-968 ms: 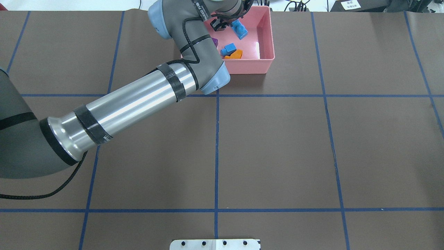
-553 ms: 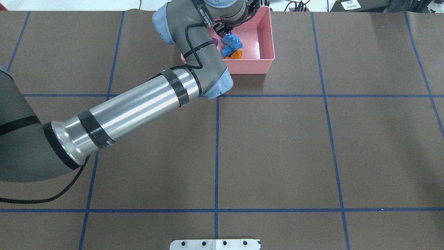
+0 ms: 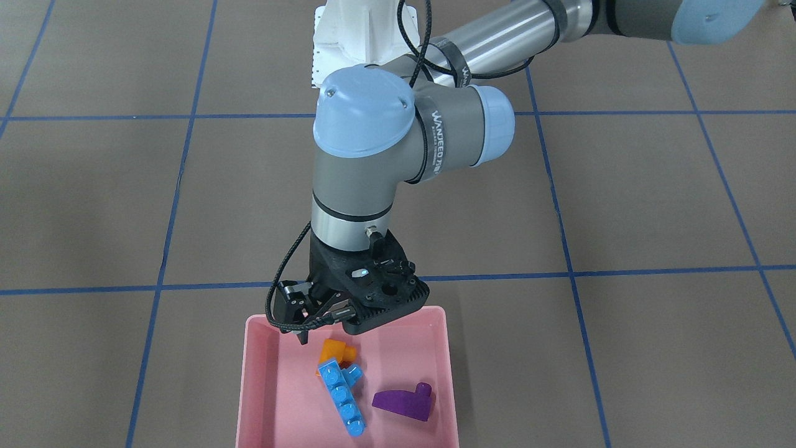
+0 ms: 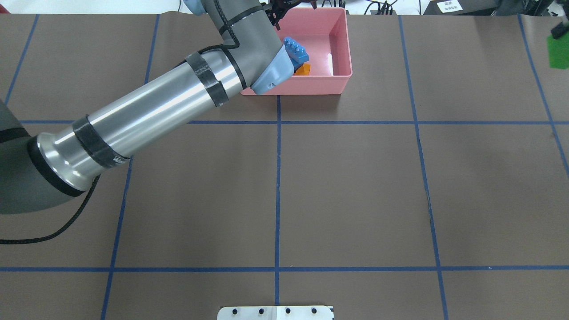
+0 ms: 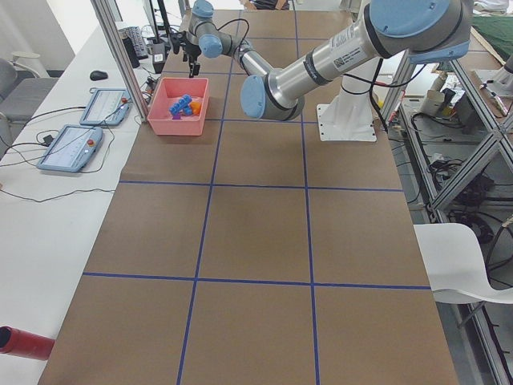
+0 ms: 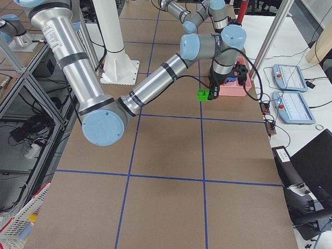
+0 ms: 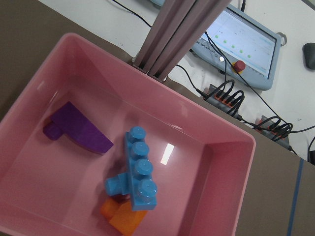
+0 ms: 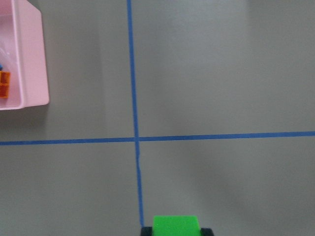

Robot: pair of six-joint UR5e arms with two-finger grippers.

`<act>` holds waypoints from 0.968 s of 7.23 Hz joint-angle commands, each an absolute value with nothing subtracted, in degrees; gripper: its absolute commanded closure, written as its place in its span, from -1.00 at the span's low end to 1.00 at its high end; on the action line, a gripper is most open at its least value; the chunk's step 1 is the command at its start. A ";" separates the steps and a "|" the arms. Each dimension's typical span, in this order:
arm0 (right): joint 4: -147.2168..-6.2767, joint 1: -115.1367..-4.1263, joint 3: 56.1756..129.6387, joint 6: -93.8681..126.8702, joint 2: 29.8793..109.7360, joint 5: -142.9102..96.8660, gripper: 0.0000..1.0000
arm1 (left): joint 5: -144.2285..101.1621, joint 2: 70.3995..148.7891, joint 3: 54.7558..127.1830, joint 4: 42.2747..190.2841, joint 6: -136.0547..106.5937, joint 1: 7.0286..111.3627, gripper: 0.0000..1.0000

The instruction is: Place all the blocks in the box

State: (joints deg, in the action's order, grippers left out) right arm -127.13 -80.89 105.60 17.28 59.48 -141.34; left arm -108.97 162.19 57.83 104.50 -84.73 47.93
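The pink box [image 3: 252, 386] sits at the table's far edge, also in the overhead view [image 4: 342, 44]. In it lie the long blue brick [image 3: 342, 398], resting over the small blue cube [image 3: 352, 373] and the orange brick [image 3: 336, 351], and the purple wedge [image 3: 404, 401] beside them. The left wrist view shows the same: long blue brick [image 7: 140, 167], purple wedge [image 7: 78, 129]. My left gripper [image 3: 310, 322] hangs open and empty over the box's near wall. My right gripper [image 8: 175, 232] is shut on the green brick [image 8: 175, 226], held high to the right of the box [image 4: 558, 51].
An aluminium post [image 7: 172, 34] stands just behind the box, with teach pendants [image 7: 241, 39] and cables beyond it. The white base plate [image 4: 275, 312] is at the near table edge. My left forearm [image 4: 146, 106] lies across the left half of the table.
The long blue brick left my left gripper and dropped onto the small blue cube and orange brick. The left arm then pulled back and up. The green brick came into the overhead view at far right.
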 commanded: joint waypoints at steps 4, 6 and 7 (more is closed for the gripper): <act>-93.36 -61.56 78.32 54.70 34.85 -128.81 1.00 | -117.86 139.36 81.34 91.94 -61.38 56.33 -1.00; -76.80 -57.06 62.99 60.20 29.02 -120.46 1.00 | -117.86 129.69 89.43 91.15 -55.23 57.47 -1.00; -71.16 -55.04 58.84 60.29 28.66 -117.89 1.00 | -117.86 125.29 93.56 90.62 -53.11 57.92 -1.00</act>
